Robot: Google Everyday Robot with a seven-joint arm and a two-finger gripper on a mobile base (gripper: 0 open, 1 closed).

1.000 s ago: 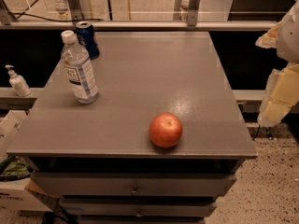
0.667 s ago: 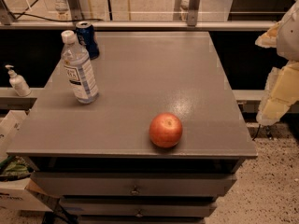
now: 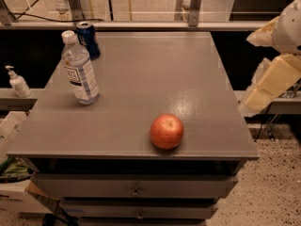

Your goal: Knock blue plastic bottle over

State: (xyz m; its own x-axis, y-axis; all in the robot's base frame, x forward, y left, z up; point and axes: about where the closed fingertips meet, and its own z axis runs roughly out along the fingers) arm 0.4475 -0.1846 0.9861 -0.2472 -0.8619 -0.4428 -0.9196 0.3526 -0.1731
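Cream gripper point(image 3: 275, 81) hung beyond the grey table point(image 3: 155, 69) edge — open or shut, couldn't tell — so looked like approach stage, needing a reach across to the clear bluish plastic bottle point(image 3: 80, 72).

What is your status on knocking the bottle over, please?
Claw at right, beyond table edge. Blue plastic bottle upright at left, soda can behind it. Apple near front edge, apart from bottle.
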